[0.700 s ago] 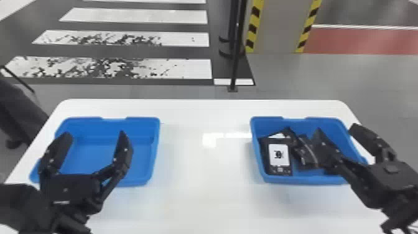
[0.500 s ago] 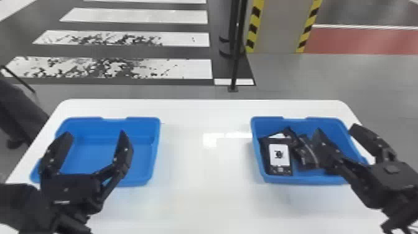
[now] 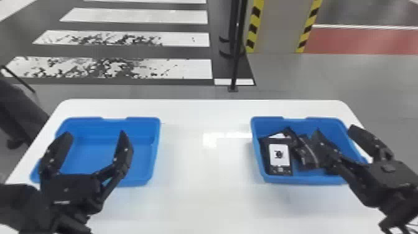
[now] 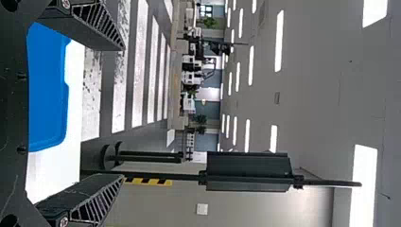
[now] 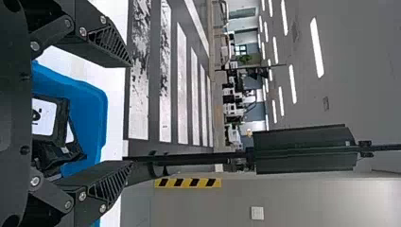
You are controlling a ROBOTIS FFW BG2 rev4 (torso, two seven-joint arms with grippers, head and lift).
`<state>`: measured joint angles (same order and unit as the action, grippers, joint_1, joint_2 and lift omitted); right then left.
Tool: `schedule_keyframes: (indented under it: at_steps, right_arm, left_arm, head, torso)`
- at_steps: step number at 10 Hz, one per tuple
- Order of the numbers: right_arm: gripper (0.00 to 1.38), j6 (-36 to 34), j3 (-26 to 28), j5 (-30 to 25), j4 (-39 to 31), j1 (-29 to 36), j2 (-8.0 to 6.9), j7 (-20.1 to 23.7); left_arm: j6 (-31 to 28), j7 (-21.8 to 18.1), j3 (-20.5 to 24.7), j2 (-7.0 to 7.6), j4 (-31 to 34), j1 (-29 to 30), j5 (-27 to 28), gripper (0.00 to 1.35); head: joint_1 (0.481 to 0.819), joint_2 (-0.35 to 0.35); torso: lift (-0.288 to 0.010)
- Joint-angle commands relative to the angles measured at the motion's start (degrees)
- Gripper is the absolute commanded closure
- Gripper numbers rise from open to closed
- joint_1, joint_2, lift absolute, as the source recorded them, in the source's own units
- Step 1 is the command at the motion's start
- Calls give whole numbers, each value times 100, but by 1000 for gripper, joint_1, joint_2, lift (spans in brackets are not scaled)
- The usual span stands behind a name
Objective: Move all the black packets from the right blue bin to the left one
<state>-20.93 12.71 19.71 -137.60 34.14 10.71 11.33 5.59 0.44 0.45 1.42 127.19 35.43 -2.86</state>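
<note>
In the head view my left gripper (image 3: 95, 137) stands open over the left blue bin (image 3: 155, 149), whose visible floor is bare. My right gripper (image 3: 335, 129) is open above the right part of the right blue bin (image 3: 258, 149). Several black packets lie in that bin, one with a white label (image 3: 279, 155) at its left side, others (image 3: 308, 152) overlapping beside it and partly behind the right gripper. The left wrist view shows the left gripper (image 4: 124, 111) with its fingers wide apart. In the right wrist view, the right gripper (image 5: 131, 113) has nothing between its fingertips; a labelled packet (image 5: 59, 120) lies below.
Both bins stand on a white table (image 3: 205, 174), with a broad stretch of tabletop between them. Behind the table's far edge a thin black post (image 3: 237, 62) rises from the floor. A person's dark-clothed leg is at the left, beside the table.
</note>
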Motion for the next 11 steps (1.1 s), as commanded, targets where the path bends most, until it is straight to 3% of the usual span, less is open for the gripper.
schedule_keyframes:
  at_steps: [1,4,8,11]
  right_arm:
    - [318,-395,-2,51,70,-194,45,0]
    - [311,-1872,-174,40,576,-1038,177,9]
    - [311,-2420,-368,-497,1322,-1811,230,53]
    - [317,-2645,-585,-566,2039,-2261,247,53]
  left_arm:
    - [-10,0,-11,7,0,-14,0,65]
    - [32,-9,-22,7,0,-14,12,65]
    - [102,-17,24,-19,-14,0,12,65]
    - [158,-17,58,-28,-28,0,23,65]
  head:
    - [695,-36]
    - [695,-39]
    - [695,-36]
    - [695,-45]
  torso:
    - [-140]
    - [-140]
    - [-140]
    - [-140]
